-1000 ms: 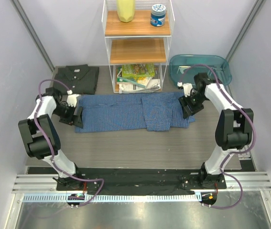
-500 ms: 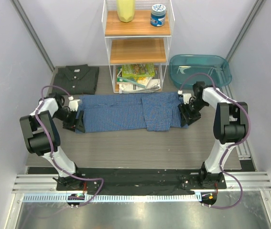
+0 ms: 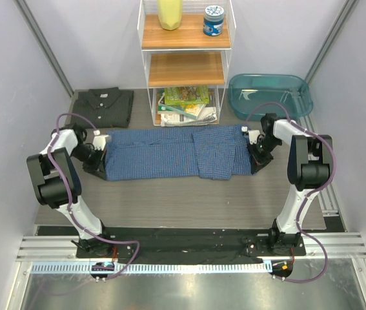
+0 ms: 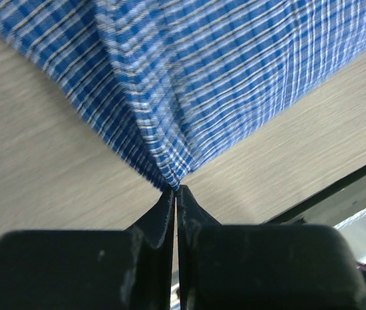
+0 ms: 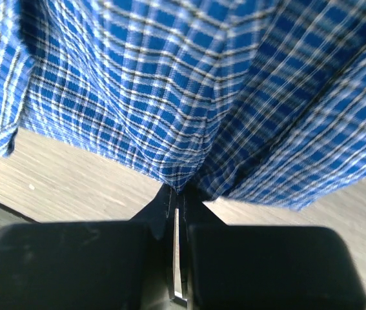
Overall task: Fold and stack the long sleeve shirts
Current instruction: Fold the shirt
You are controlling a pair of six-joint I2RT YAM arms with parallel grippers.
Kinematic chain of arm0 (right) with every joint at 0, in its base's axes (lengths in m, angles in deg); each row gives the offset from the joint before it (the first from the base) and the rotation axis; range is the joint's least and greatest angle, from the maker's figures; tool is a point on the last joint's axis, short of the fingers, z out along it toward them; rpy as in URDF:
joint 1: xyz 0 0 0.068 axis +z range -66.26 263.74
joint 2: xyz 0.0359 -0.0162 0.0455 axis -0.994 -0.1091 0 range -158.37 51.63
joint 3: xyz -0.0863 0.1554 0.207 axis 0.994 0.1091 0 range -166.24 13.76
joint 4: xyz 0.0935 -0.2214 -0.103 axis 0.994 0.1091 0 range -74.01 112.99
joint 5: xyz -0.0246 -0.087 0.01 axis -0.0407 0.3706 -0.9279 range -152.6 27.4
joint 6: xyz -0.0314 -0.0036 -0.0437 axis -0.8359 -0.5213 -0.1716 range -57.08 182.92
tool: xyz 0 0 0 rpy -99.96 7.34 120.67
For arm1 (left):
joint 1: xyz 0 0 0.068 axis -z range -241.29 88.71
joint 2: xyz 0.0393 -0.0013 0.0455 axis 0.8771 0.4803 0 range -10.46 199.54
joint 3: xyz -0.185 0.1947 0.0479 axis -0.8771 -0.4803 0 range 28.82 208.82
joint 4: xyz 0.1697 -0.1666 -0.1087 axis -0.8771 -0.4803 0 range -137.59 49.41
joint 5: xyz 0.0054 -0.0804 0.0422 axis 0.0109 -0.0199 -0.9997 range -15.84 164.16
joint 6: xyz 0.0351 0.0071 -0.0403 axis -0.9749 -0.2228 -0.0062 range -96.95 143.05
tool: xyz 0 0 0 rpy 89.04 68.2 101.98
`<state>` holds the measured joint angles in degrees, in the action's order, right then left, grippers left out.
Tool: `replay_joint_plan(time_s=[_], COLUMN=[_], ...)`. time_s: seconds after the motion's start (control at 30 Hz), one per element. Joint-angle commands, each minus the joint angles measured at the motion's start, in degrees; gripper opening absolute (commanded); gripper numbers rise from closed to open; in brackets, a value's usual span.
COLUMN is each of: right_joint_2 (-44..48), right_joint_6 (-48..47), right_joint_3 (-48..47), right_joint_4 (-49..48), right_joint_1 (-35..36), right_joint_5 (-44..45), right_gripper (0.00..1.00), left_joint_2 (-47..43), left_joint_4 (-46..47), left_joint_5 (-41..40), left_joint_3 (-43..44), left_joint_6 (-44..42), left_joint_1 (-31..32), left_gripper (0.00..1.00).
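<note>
Clamped tight on blue checked shirt (image 3: 170,154), mid-frame: left gripper (image 4: 175,189) on left-end fold, right gripper (image 5: 176,191) on right-end fold. Gripped at both ends, probably to drag it toward the front and straighten it. Charcoal shirt (image 3: 103,106) already folded upper left, awaiting stacking.

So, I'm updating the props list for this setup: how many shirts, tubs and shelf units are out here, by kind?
Shirts: 2 (blue checked shirt, charcoal grey shirt)
Tubs: 1 (teal tub)
Shelf units: 1 (white wire shelf unit)
Total: 4
</note>
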<state>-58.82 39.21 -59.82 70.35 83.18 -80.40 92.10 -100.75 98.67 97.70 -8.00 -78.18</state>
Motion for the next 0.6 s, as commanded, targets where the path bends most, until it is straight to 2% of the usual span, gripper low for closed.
replay_joint_plan(time_s=[0.0,0.13,0.33,0.37,0.4,0.43,0.47,0.5,0.53,0.57], right_joint_2=[5.6,7.4,6.4,6.0,5.9,5.9,6.1,6.4,7.0,7.4], right_joint_6=[-3.7,-6.5,-3.6,-3.3,-3.4,-3.3,-3.1,-3.1,-3.2,-3.2], right_joint_3=[-1.2,-1.3,-1.2,-1.5,-1.3,-1.2,-1.4,-1.7,-2.3,-3.5], right_joint_4=[7.3,12.6,11.0,11.0,10.8,10.6,10.6,11.0,11.5,12.7], right_joint_1=[-0.2,0.4,2.2,2.1,2.1,2.1,2.1,2.1,1.9,1.8], right_joint_5=[6.0,6.8,5.4,5.8,6.5,7.6,8.1,8.4,8.1,7.9], right_gripper=[0.01,0.01,0.01,0.01,0.02,0.06,0.09,0.13,0.21,0.26], left_joint_2=[-4.3,-5.4,-4.9,-4.4,-4.3,-4.2,-5.0,-5.7,-6.8,-8.6], left_joint_4=[-6.4,-9.0,-8.1,-8.5,-9.0,-10.2,-10.4,-10.2,-8.7,-7.6], left_joint_5=[-5.6,-7.2,-4.6,-4.0,-1.9,-0.8,-0.2,1.3,1.8,1.9], left_joint_3=[2.3,2.2,1.5,1.7,2.2,2.2,2.3,2.7,2.7,2.8], left_joint_6=[-5.9,-8.6,-8.2,-8.1,-8.2,-9.5,-9.4,-9.5,-9.1,-7.8], left_joint_1=[-0.1,-0.1,0.0,-0.1,-0.2,-0.3,-0.3,-0.7,-1.0,-1.5], left_gripper=[0.0,0.0,0.01,0.06,0.16,0.33,0.39,0.45,0.6,0.63])
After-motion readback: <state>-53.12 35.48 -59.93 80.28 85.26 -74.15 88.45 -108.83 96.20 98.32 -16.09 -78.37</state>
